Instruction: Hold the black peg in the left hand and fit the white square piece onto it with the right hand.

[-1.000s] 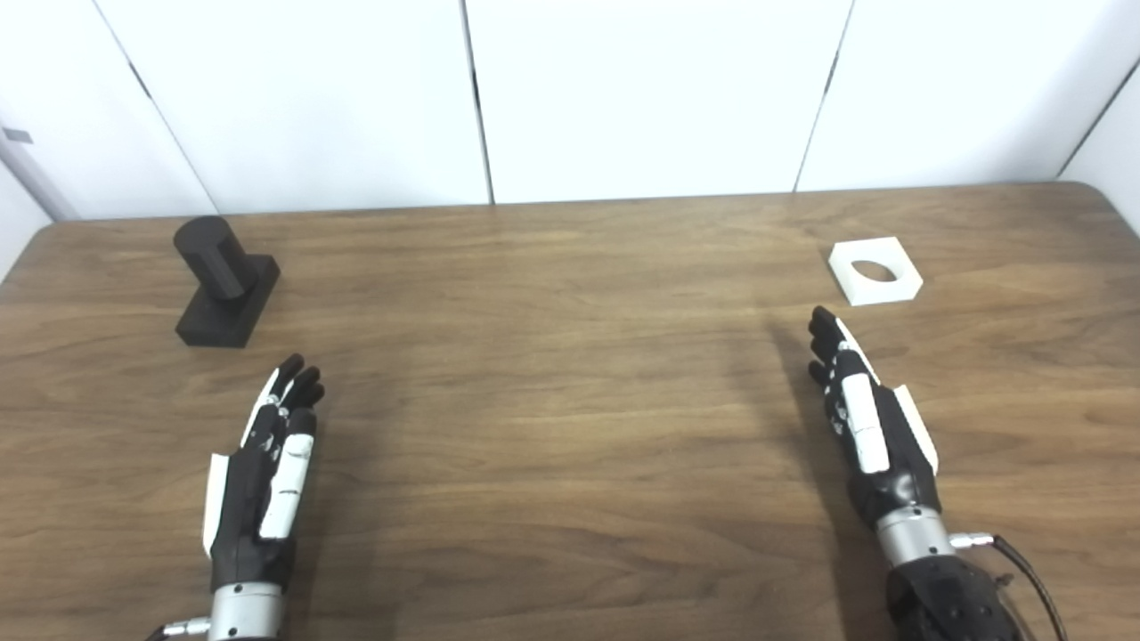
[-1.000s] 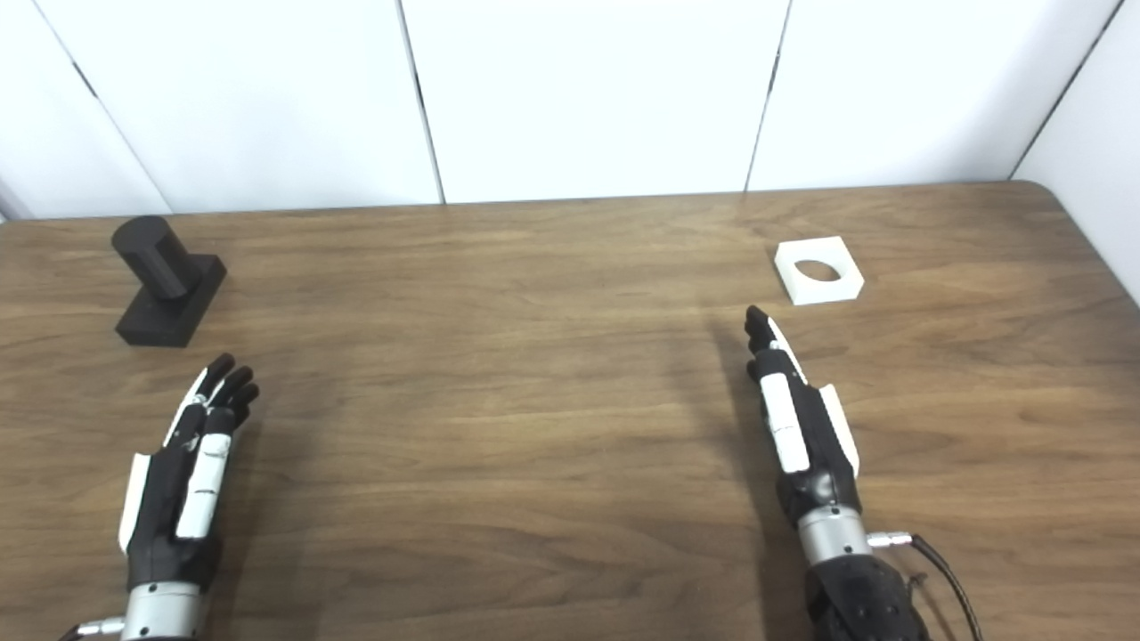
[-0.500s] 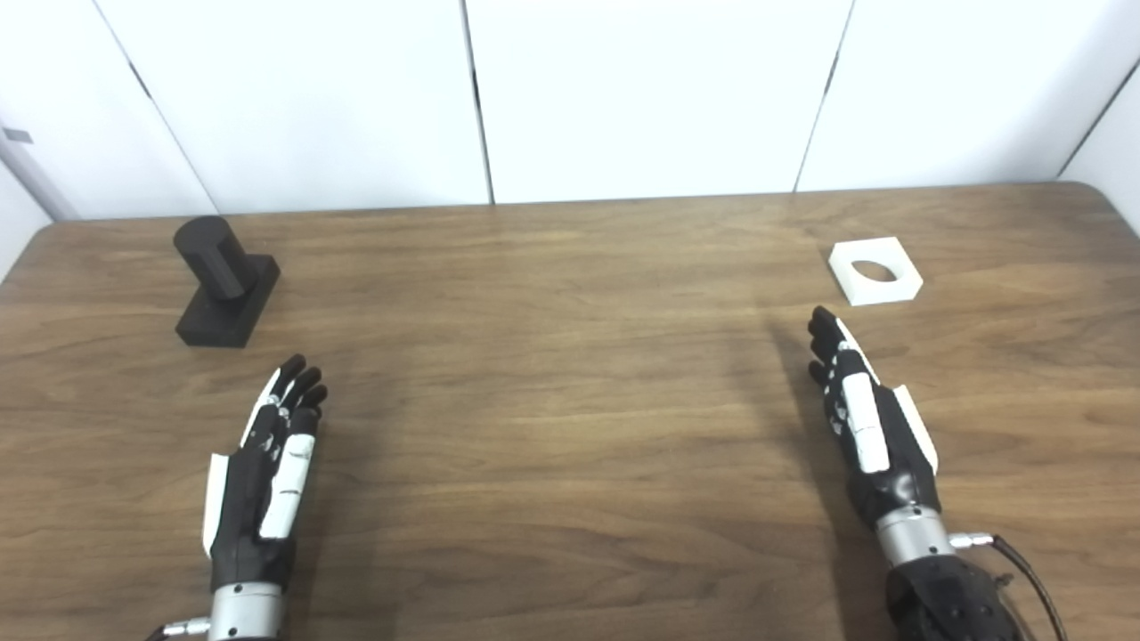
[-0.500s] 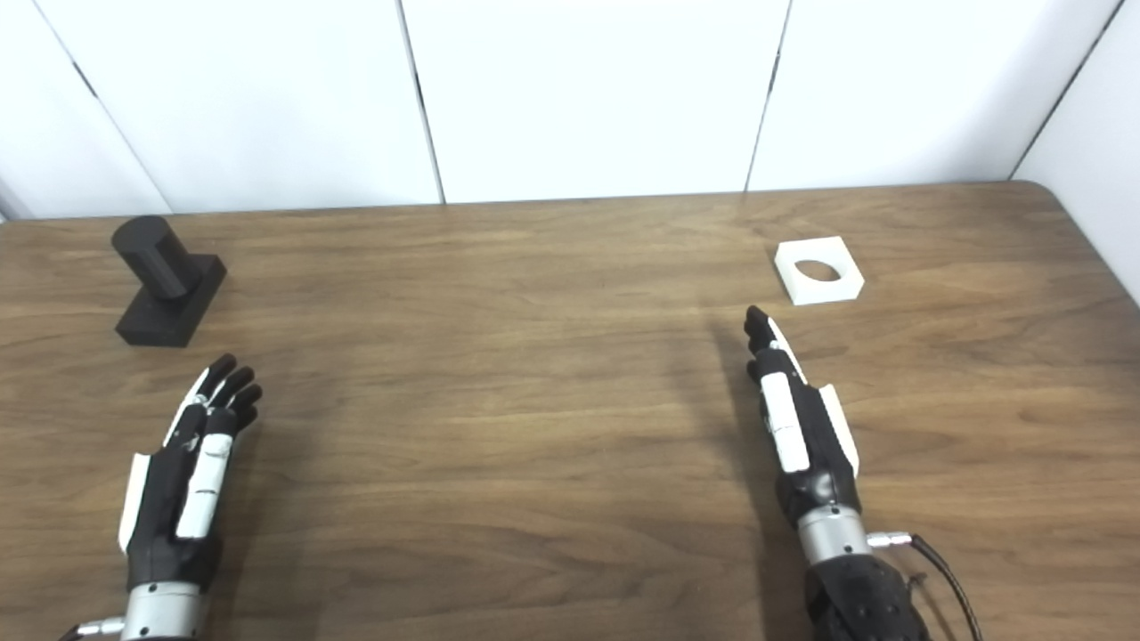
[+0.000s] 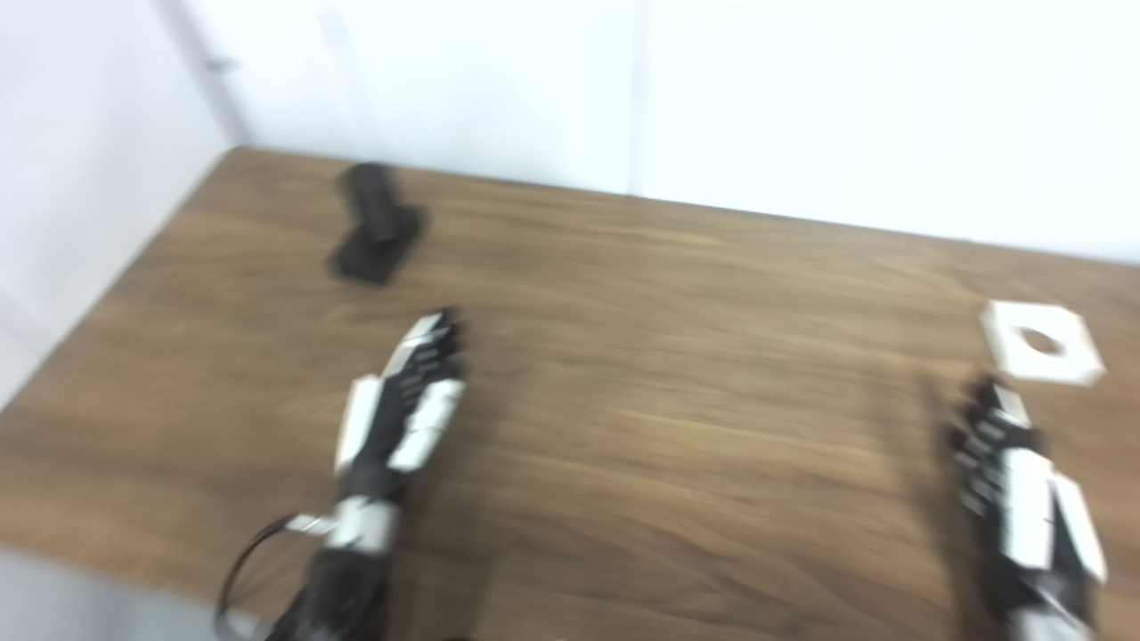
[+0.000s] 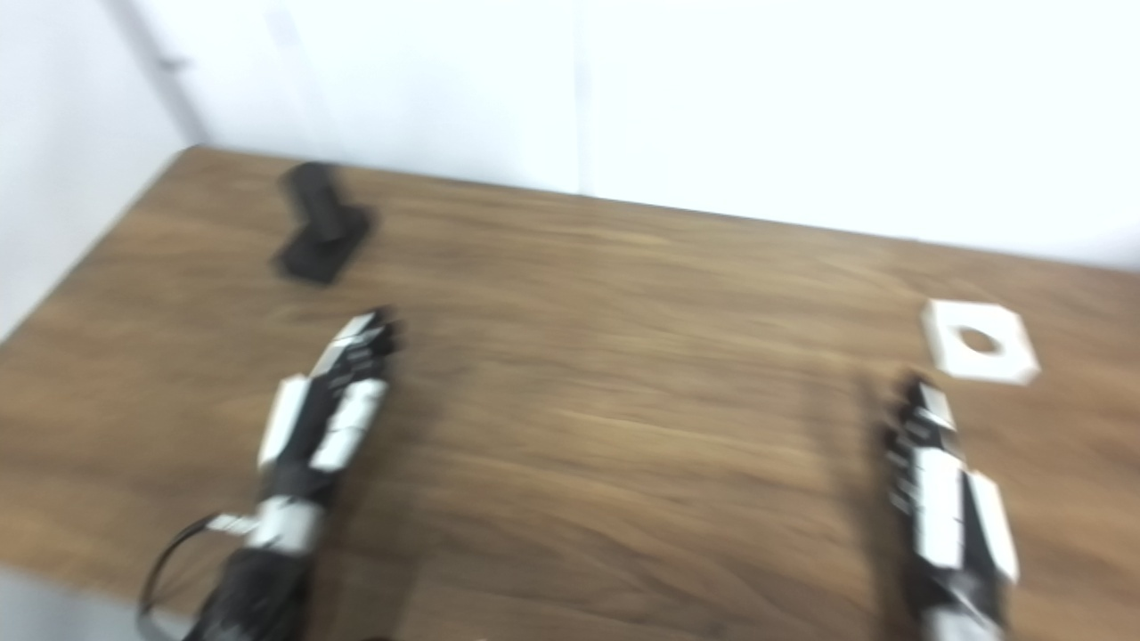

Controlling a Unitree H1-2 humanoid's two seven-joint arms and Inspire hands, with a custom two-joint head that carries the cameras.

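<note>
Left eye view blurring: black peg (image 5: 376,223) standing on bench (image 5: 641,356) toward 11 o'clock, white square piece (image 5: 1040,342) lying flat toward 3 o'clock. Left hand (image 5: 401,409) hovering open at 5 o'clock of peg, holding nothing. Right hand (image 5: 1015,481) hovering open just at 7 o'clock of piece, apart, holding nothing.
</note>
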